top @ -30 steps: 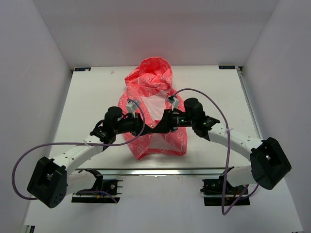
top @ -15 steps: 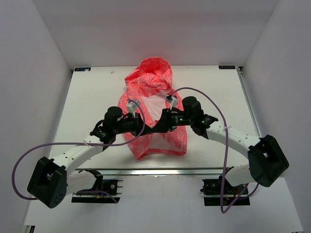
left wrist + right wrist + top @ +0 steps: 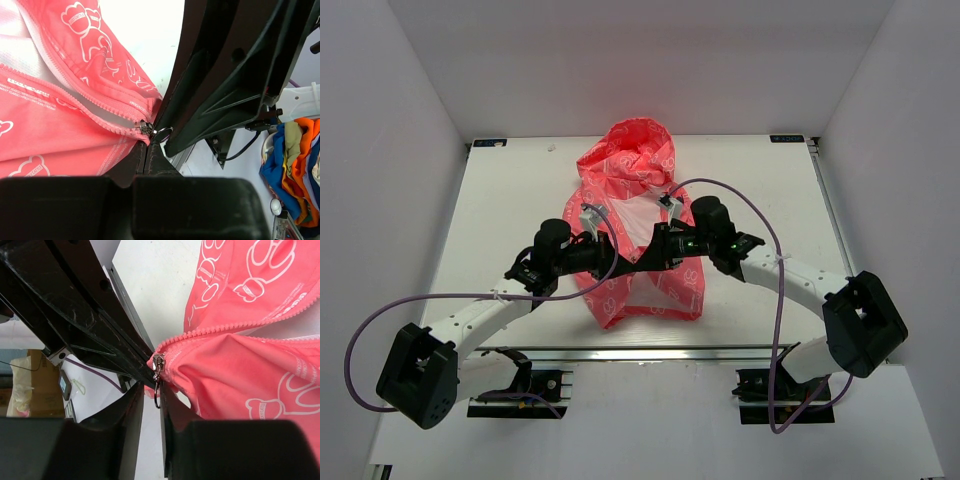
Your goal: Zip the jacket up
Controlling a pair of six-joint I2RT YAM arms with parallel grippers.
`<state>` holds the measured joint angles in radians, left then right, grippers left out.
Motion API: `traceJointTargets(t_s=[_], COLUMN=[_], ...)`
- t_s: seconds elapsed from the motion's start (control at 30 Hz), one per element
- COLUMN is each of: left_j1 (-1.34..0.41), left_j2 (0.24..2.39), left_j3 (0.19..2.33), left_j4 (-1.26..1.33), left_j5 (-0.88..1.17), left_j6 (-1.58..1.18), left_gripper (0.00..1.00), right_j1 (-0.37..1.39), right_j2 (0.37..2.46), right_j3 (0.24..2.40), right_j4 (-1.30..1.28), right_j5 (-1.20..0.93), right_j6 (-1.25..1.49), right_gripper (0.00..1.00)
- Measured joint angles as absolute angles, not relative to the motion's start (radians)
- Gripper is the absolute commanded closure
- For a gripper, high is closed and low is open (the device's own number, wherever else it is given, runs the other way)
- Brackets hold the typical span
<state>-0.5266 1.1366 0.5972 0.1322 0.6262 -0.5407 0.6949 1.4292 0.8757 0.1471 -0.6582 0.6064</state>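
The jacket (image 3: 620,170) lies in the middle of the table (image 3: 500,200), its lower front held up off it, hood (image 3: 642,140) toward the far edge and hem toward the arm bases. The zip is barely started, by my reading. The front gapes in a V over the white lining (image 3: 638,220), and the slider (image 3: 146,128) sits at the bottom of the teeth, so nearly the whole run up to the collar is left.

The left arm reaches in low from the left. The left gripper (image 3: 145,150) has its fingers pressed together just below the slider, apparently pinching the hem.

The right arm comes in from the right, its wrist over the lower front. The right gripper (image 3: 151,395) meets the left nose to nose, fingers close together with a narrow gap. The pull ring (image 3: 157,396) hangs in that gap, and I cannot tell whether it is gripped.
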Motion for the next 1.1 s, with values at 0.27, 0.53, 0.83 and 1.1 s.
traceJointTargets(t_s=[0.27,0.53,0.83,1.1], left_j1=[-0.526,-0.526,-0.527,-0.526], left_j2=[1.135,1.135,1.124,1.125], left_j3=[0.596,0.598,0.622,0.622], left_j4=[0.134,0.118,0.025,-0.015], left_j5=[0.632,0.636,0.636,0.633], left_j6=[-0.543,-0.534,-0.492,-0.487], left_gripper=[1.0,1.0,1.0,1.0], right_j1=[0.695,0.694,0.698,0.75], right_j2=[1.43,1.43,1.484,1.517], right_j3=[0.882,0.929,1.091,1.164], right_j4=[0.117,0.028,-0.163,-0.286], right_j5=[-0.658,-0.651,-0.693,-0.559], right_j6=[0.568,0.487,0.274,0.101], right_gripper=[1.0,1.0,1.0,1.0])
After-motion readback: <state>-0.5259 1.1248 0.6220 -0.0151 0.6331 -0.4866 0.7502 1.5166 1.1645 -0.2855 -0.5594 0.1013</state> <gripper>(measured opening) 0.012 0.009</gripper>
